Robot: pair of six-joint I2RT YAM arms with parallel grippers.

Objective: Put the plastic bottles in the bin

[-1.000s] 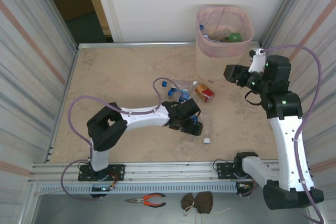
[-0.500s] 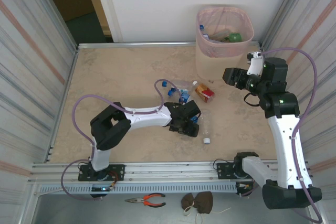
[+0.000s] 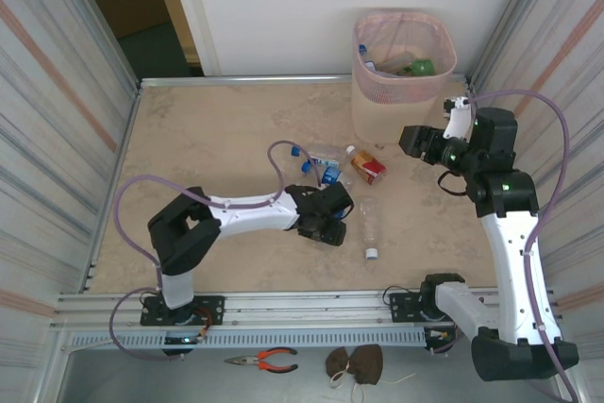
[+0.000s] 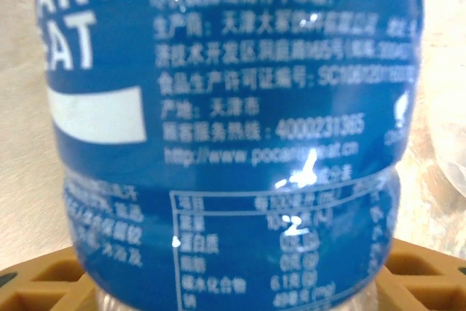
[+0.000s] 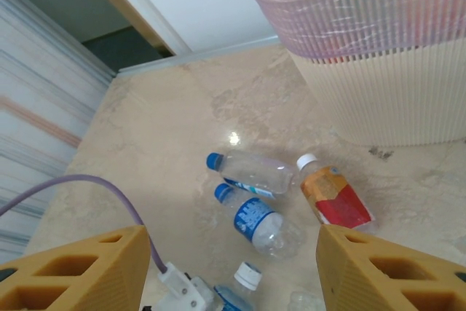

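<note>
- Plastic bottles lie loose on the bench, all on the near-left side of the bin; a few more sit inside the bin's pink liner, among them a green one.
- Closest to the bin is an orange-labelled bottle with a white cap. A small blue-labelled bottle and a clear bottle with a blue cap lie just beyond it, farther from the bin.
- A clear bottle with a white cap lies nearer the arm bases, well apart from the bin.
- The left tool is low over the bench, farther from the bin than the whole cluster.
- In the left wrist view a blue-wrapped bottle sits between the tool's tan fingers, which flank both its sides. Whether they clench it I cannot tell.
- The right tool hangs just beside the bin's near wall, above the bench. Its fingers are spread apart with nothing between them, and the cluster lies below and ahead of it.
</note>
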